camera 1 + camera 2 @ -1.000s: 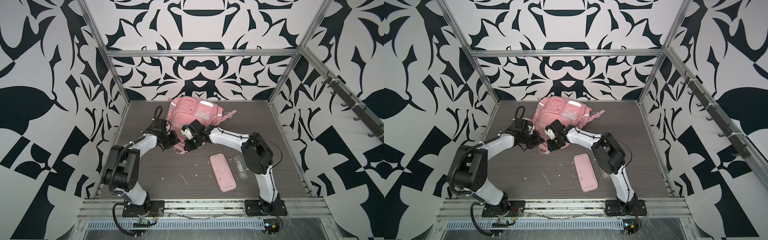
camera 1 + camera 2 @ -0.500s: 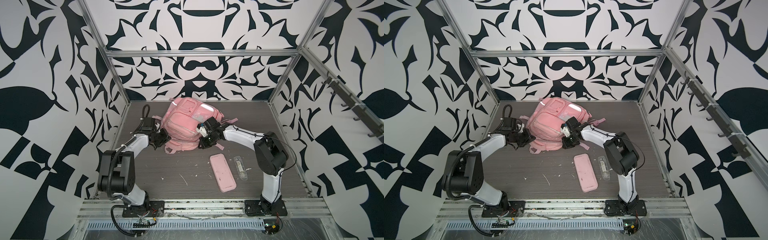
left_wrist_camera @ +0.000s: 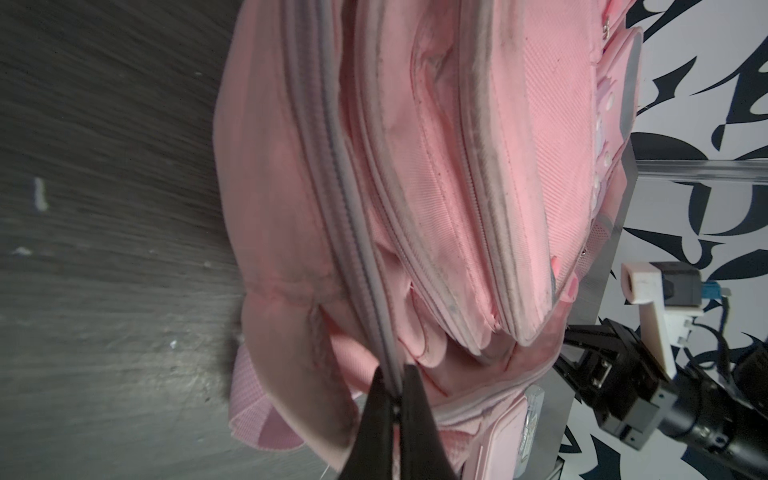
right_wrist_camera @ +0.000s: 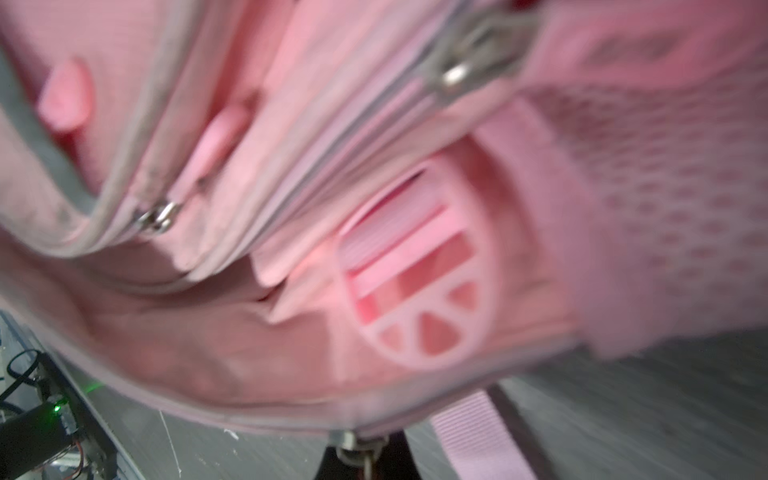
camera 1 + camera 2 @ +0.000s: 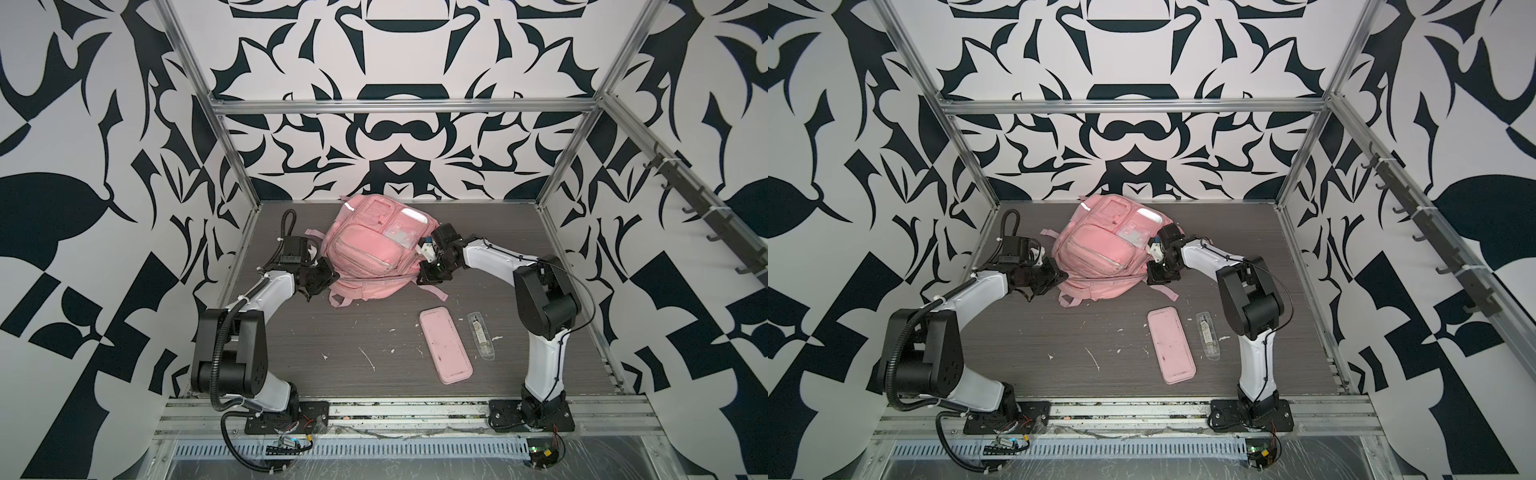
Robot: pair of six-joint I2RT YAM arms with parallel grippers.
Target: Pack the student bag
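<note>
Left gripper (image 3: 394, 372): was pinched shut on student bag (image 5: 370, 253) zip seam, centre frame.
Right gripper (image 5: 424, 277): was clamped tight on student bag's right edge.

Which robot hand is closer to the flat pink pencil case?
Right. The right gripper holds the backpack at its edge, just behind the pencil case. The left gripper pinches the opposite side, farther away.

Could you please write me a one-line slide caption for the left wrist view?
The left hand pinched shut on the grey zip seam of the pink student bag, on the dark table.
</note>
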